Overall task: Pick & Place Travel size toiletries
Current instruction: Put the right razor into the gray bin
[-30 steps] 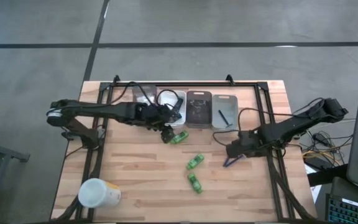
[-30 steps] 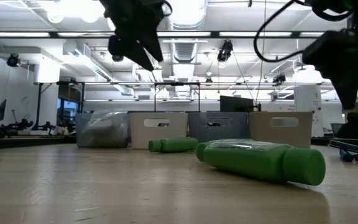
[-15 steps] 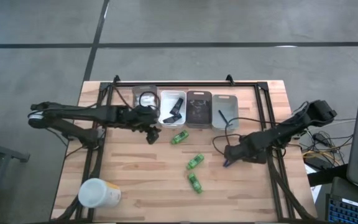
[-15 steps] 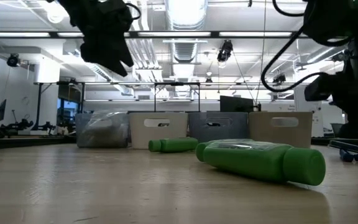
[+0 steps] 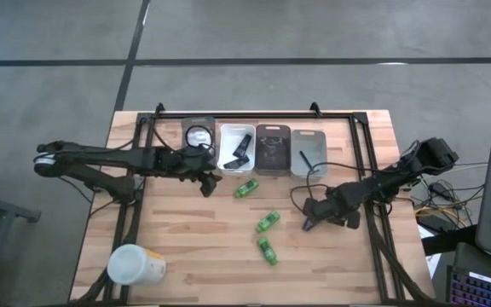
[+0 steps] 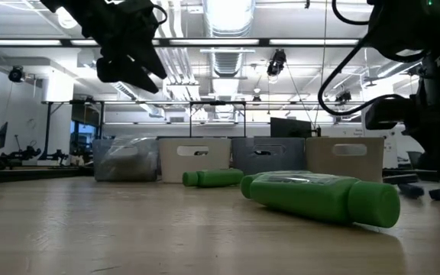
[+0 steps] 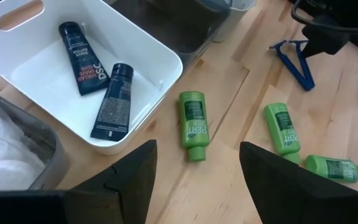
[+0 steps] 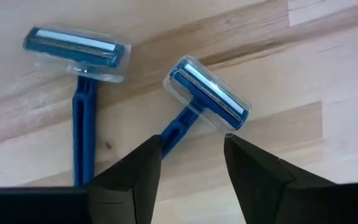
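Observation:
Three green bottles (image 5: 268,222) (image 7: 192,124) lie on their sides on the wooden table. Two blue razors (image 8: 79,93) (image 5: 312,223) lie flat to their right. My right gripper (image 8: 191,142) (image 5: 310,222) is low over them, open, with its fingers on either side of the handle (image 8: 178,132) of the right-hand razor (image 8: 207,93); I cannot tell whether they touch it. My left gripper (image 5: 207,183) (image 7: 197,149) hangs open above the table, just near of the white bin (image 7: 166,59), which holds two dark tubes (image 7: 112,99).
Several small bins (image 5: 273,149) stand in a row at the far side, inside a black frame (image 5: 254,114). A white-and-yellow cup (image 5: 135,264) lies at the near left corner. Bare wood stretches between the cup and the bottles.
My right gripper has come down to the table onto the razors, shifting slightly toward the near left. My left gripper has drawn back from the white bin's near edge toward the table's left and stays raised.

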Robot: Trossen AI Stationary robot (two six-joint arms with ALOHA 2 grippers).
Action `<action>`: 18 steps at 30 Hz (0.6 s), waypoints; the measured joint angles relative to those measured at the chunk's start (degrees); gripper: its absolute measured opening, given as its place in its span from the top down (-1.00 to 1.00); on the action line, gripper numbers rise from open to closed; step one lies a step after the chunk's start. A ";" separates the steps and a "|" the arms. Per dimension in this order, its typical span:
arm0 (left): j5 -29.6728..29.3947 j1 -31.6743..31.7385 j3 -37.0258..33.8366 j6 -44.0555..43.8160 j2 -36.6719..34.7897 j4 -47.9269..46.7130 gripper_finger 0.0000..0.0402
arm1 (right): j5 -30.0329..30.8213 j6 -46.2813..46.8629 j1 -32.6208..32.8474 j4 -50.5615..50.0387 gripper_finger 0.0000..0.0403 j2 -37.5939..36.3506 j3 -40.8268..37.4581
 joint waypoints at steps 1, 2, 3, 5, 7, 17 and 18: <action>0.00 -0.01 0.00 0.00 0.00 0.07 -0.16 | 0.04 0.20 0.00 -0.01 0.12 0.00 0.00; 0.00 -0.01 0.00 0.00 0.00 0.25 -0.16 | 0.11 0.55 0.00 0.03 0.10 0.00 0.00; 0.00 0.00 0.00 0.03 0.00 0.35 -0.16 | 0.45 0.88 0.00 0.06 0.08 0.00 0.04; 0.00 0.00 0.00 0.34 0.00 0.44 -0.16 | 1.33 1.84 0.00 0.18 0.04 0.00 0.36; 0.02 0.01 0.00 1.12 0.00 0.50 -0.16 | 1.67 2.32 0.00 0.20 0.02 -0.02 0.84; 0.00 0.24 0.00 3.36 0.00 0.45 -0.16 | 2.80 3.21 -0.01 0.42 -0.01 1.43 1.67; 0.01 0.39 0.00 3.63 0.00 0.47 -0.16 | 2.80 3.28 0.00 0.36 0.00 2.32 1.47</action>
